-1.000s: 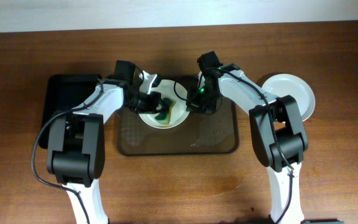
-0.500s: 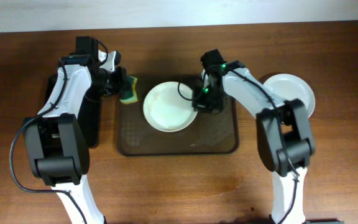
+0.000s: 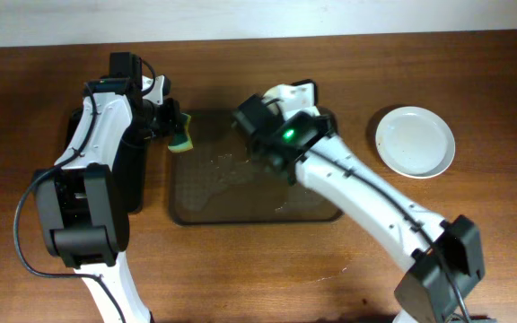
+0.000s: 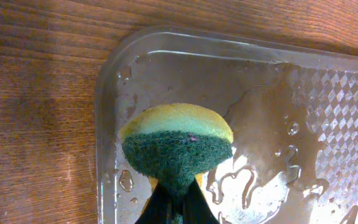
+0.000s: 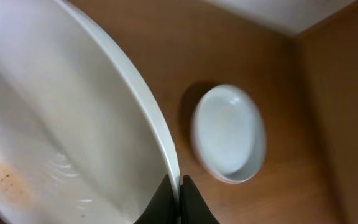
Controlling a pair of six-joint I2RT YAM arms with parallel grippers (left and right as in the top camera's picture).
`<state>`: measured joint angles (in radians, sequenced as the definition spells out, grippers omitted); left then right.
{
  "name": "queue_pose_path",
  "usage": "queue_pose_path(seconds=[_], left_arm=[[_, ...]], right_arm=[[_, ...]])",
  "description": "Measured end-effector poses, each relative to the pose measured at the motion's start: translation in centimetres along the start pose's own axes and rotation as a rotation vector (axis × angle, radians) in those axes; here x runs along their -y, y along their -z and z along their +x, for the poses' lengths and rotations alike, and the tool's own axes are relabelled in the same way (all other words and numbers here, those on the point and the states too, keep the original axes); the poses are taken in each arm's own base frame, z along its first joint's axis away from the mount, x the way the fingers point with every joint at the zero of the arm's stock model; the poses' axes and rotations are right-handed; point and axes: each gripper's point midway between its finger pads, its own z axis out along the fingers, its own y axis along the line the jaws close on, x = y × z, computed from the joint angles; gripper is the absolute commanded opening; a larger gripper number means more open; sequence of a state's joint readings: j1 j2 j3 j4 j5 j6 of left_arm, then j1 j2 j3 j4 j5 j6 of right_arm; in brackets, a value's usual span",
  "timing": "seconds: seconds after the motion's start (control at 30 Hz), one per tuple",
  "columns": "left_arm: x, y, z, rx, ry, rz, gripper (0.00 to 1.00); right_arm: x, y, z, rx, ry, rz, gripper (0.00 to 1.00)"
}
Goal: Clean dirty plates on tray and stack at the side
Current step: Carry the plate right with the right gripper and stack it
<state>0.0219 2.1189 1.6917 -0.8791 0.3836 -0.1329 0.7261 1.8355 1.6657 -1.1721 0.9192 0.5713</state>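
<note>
My right gripper (image 5: 179,180) is shut on the rim of a white plate (image 5: 55,124) and holds it tilted, up off the brown tray (image 3: 240,202). A faint brown smear shows on the plate's inside. In the overhead view my raised right arm (image 3: 285,135) hides this plate. A second white plate (image 3: 415,142) lies on the table right of the tray, and also shows in the right wrist view (image 5: 229,134). My left gripper (image 4: 178,202) is shut on a yellow-green sponge (image 4: 176,140) over the tray's far left corner (image 3: 184,133). No third plate shows.
The tray floor is wet, with water drops and puddles (image 4: 260,162). A narrower black tray (image 3: 137,179) lies left of the brown tray, partly under my left arm. A white wall edge runs along the table's far side.
My left gripper carried the sponge from the plate to the tray's far left corner and stayed there. My right gripper lifted the plate off the tray, up toward the camera.
</note>
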Motion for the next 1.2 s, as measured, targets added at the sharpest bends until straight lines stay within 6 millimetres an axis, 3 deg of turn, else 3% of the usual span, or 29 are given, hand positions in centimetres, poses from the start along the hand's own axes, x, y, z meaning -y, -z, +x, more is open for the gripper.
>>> queue_pose_path(seconds=[0.1,0.23,0.37,0.53,0.6,0.67,0.8,0.93,1.07,1.17,1.2], left_arm=[[0.0,0.0,0.0,0.0,0.0,0.0,0.0],[-0.3,0.0,0.2,-0.007,0.003,-0.015,0.0],[-0.6,0.0,0.3,-0.01,0.005,-0.031,0.0],[-0.7,0.0,0.3,-0.009,0.005,-0.038,0.01],[-0.7,0.0,0.3,-0.009,0.005,-0.039,0.01],[-0.7,0.0,0.3,-0.009,0.005,-0.039,0.0],[-0.7,0.0,0.3,-0.009,0.005,-0.039,0.0],[-0.7,0.0,0.3,-0.009,0.005,-0.039,0.0],[-0.7,0.0,0.3,-0.009,0.005,-0.039,0.0],[-0.7,0.0,0.3,-0.009,0.005,-0.04,0.0],[-0.7,0.0,0.3,-0.009,0.005,-0.039,0.0]], right_arm=[[0.2,3.5,-1.8,0.186,0.022,0.121,0.04],[1.5,6.0,-3.4,0.331,0.024,0.245,0.04],[2.2,6.9,-4.0,0.387,0.025,0.301,0.04],[2.2,6.8,-3.9,0.38,0.03,0.299,0.04],[1.4,5.5,-2.9,0.3,0.035,0.226,0.04],[0.7,2.6,-1.2,0.142,0.011,0.115,0.04],[2.1,-3.9,1.4,-0.163,-0.11,-0.043,0.04],[3.8,-9.6,3.3,-0.426,-0.243,-0.356,0.04],[10.1,-14.2,5.2,-0.54,-0.445,-0.423,0.04],[17.4,-17.8,8.1,-0.588,-0.641,-0.355,0.04],[18.9,-18.4,8.8,-0.594,-0.679,-0.334,0.04]])
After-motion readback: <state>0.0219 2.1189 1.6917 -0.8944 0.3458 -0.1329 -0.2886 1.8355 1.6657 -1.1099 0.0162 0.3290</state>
